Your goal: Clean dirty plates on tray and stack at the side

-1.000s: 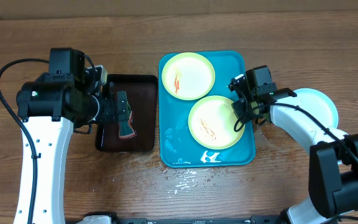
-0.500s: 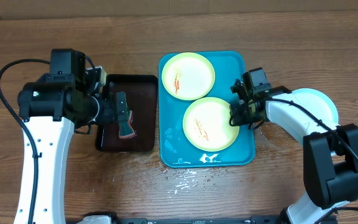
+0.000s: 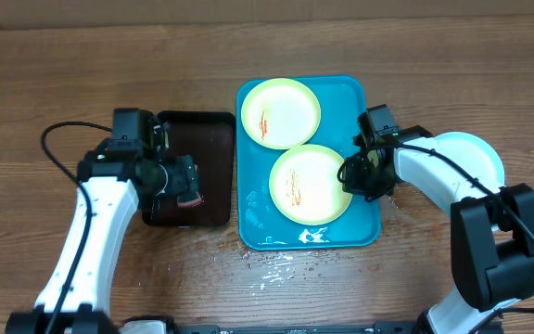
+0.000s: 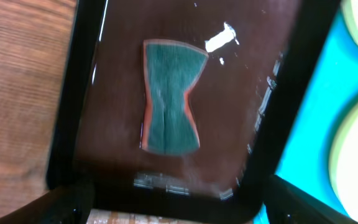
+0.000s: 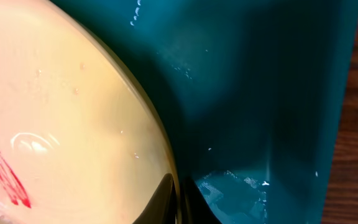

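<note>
Dark brown, the small tray (image 3: 213,158) on the left holds a green sponge (image 4: 171,96). The left gripper (image 3: 189,181) hovers over it, fingers (image 4: 61,205) spread wide and empty. Rightward, the turquoise tray (image 3: 364,102) carries two sauce-smeared plates, the far plate (image 3: 280,113) and the near plate (image 3: 309,183). The right gripper (image 3: 352,174) is pinched tight on the near plate's right rim.
</note>
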`<state>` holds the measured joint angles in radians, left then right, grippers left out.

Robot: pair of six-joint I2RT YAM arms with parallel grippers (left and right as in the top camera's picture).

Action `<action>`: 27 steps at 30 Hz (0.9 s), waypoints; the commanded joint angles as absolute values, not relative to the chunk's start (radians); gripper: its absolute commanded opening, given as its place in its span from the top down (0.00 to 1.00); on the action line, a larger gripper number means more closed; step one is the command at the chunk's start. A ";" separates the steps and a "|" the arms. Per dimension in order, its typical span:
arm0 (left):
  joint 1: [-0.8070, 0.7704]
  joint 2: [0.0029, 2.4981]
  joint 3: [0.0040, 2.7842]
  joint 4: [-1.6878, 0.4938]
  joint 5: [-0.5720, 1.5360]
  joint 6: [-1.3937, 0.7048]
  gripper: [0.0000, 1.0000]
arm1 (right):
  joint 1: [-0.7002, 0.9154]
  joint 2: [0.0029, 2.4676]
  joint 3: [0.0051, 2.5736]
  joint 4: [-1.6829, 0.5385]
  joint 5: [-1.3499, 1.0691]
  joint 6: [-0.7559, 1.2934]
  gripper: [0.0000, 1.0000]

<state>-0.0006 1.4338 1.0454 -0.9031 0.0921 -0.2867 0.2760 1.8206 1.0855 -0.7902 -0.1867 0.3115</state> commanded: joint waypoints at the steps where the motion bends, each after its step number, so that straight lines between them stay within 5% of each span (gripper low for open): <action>1: -0.015 1.539 1.020 -0.852 0.069 -0.289 0.19 | 0.301 1.840 1.100 -0.765 -0.181 0.280 0.96; 3: -0.015 1.632 1.020 -0.812 0.052 -0.293 0.34 | 0.308 1.840 1.100 -0.762 -0.176 0.280 0.96; 12: -0.015 1.780 1.020 -0.739 0.063 -0.296 0.62 | 0.308 1.840 1.100 -0.764 -0.176 0.280 0.96; 16: -0.016 1.815 1.020 -0.704 0.064 -0.296 0.93 | 0.308 1.840 1.100 -0.764 -0.174 0.281 0.96; 27: -0.026 1.817 1.212 -0.949 0.072 -0.275 0.96 | 0.308 1.840 1.100 -0.734 -0.143 0.181 0.91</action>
<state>-0.0135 1.8050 1.1015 -0.8837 0.0765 -0.2893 0.3023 1.8225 1.0859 -0.7616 -0.1780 0.2745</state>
